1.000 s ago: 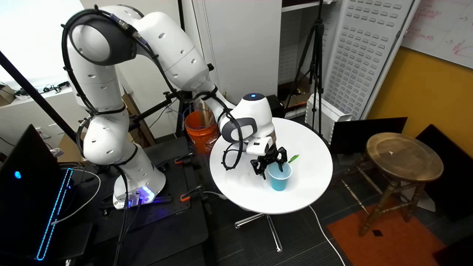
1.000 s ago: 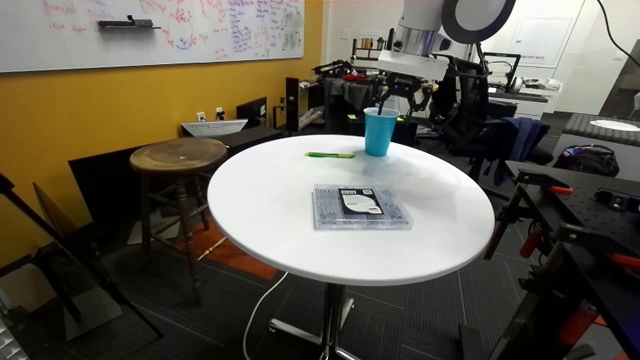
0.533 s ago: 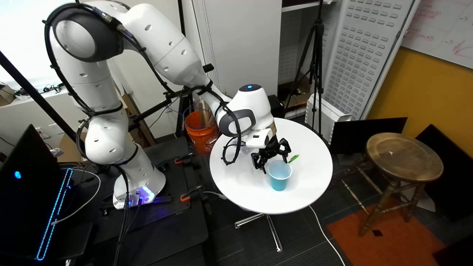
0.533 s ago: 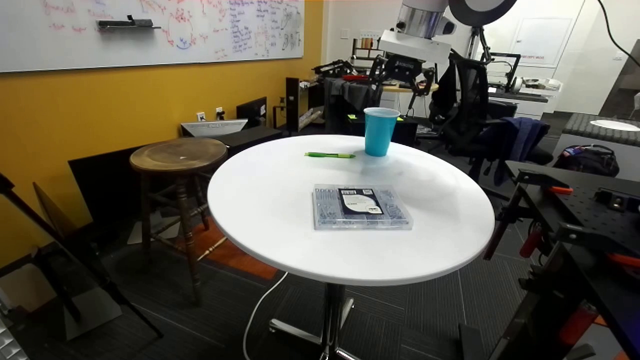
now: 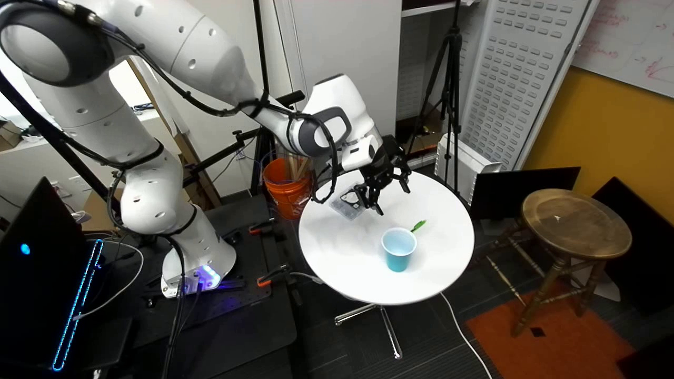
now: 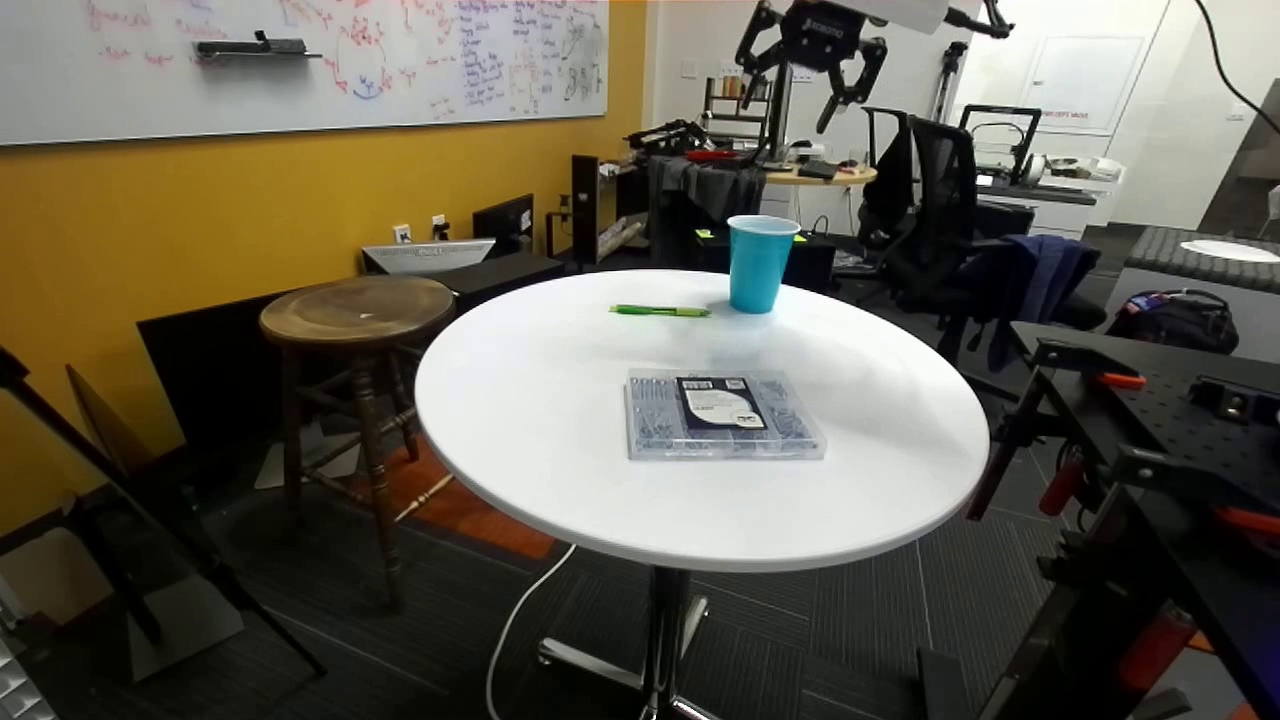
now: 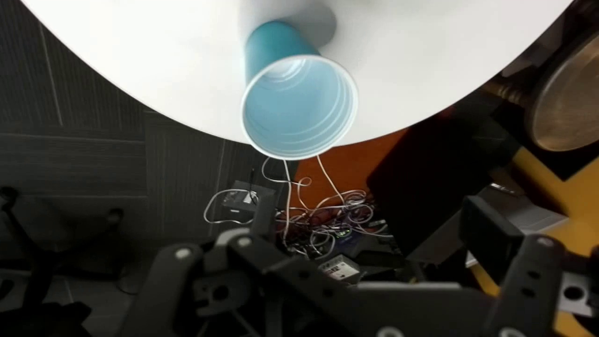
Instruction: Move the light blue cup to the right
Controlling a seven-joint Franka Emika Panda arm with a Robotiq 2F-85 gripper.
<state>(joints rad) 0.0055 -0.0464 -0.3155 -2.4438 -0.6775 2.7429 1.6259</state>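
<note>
In an exterior view you can just about read ROBOTIQ point(image 6: 824, 28) on your hand point(image 6: 786, 112). Good luck with the rest, it's too small or blurry: red and blue handwriting point(image 6: 500, 45) on the whiteboard point(image 6: 260, 100), a black-and-white label point(image 6: 722, 403) on the clear case point(image 6: 725, 441), red lettering point(image 6: 1062, 115) on a pale wall panel point(image 6: 1085, 80), white print point(image 5: 301, 207) on the orange bucket point(image 5: 284, 192).

White arm point(image 5: 224, 66), black cable point(image 5: 224, 112), black 2-fingered pincer point(image 6: 788, 110).

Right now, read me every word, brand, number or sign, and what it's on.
"ROBOTIQ", on the black jointed gripper.
Too small or blurred:
coloured handwriting on the large whiteboard
red lettering on the white wall panel
printed label on the clear plastic box
white print on the orange plastic bucket
white label by the tangled cables
</note>
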